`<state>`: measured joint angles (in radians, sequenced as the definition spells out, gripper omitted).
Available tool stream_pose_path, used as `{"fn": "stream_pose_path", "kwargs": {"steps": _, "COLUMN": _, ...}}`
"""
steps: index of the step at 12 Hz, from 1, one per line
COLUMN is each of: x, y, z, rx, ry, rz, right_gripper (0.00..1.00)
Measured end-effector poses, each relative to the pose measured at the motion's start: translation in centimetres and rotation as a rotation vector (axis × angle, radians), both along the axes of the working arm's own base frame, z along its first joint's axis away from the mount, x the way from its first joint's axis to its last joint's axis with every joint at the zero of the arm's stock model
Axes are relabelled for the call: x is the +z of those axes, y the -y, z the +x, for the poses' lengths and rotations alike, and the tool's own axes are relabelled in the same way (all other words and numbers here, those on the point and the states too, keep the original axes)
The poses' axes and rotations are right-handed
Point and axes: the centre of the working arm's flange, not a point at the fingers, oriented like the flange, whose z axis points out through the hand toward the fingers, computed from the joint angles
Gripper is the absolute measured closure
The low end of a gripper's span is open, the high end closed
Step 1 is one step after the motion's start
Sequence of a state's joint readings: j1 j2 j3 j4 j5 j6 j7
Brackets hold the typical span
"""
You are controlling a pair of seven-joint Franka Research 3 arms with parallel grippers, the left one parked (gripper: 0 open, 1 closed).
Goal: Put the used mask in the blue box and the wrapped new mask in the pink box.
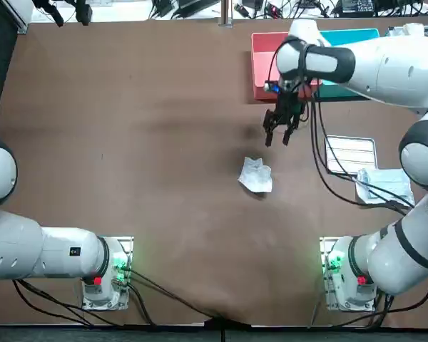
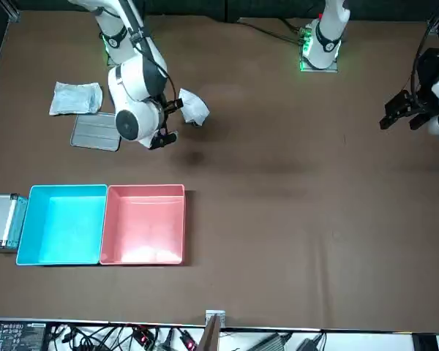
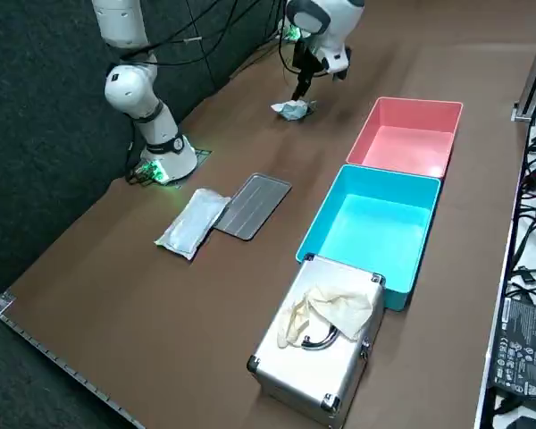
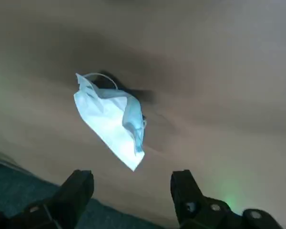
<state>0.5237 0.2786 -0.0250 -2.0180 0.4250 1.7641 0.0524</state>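
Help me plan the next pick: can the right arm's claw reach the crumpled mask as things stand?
Probably yes. The right claw hovers open close by the crumpled mask, with only bare table between them; the wrapped mask and tray lie well aside.

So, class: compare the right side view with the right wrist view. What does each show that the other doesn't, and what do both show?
Only the right side view shows the pink box, the blue box, the wrapped mask, the metal tray beside it and the silver case. Only the right wrist view shows the ear loop of the used mask and the gap between the open fingers. Both show the used mask crumpled on the brown table, with the right gripper near it, holding nothing.
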Motion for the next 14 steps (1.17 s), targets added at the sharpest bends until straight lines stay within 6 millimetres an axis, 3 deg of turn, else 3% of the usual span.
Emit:
{"fn": "stream_pose_path", "kwargs": {"steps": 3, "x": -3.7, "y": -1.6, "z": -3.3, "rx": 0.004, "ry": 0.032, "rz": -0.009, "right_gripper": 0.01}}
{"fn": "stream_pose_path", "kwargs": {"steps": 9, "x": -6.9, "y": -3.8, "z": -7.3, "rx": 0.018, "ry": 0.104, "rz": -0.008, "right_gripper": 0.03}}
{"fn": "stream_pose_path", "kwargs": {"steps": 11, "x": -7.3, "y": -3.9, "z": -7.8, "rx": 0.023, "ry": 0.111, "rz": -0.012, "right_gripper": 0.16}}
{"fn": "stream_pose_path", "kwargs": {"steps": 12, "x": -7.4, "y": -3.9, "z": -7.8, "rx": 0.022, "ry": 0.113, "rz": -0.013, "right_gripper": 0.16}}
{"fn": "stream_pose_path", "kwargs": {"steps": 13, "x": -7.4, "y": -3.9, "z": -7.8, "rx": 0.022, "ry": 0.114, "rz": -0.014, "right_gripper": 0.22}}
{"fn": "stream_pose_path", "kwargs": {"steps": 14, "x": -7.5, "y": -3.8, "z": -7.8, "rx": 0.021, "ry": 0.114, "rz": -0.014, "right_gripper": 0.36}}
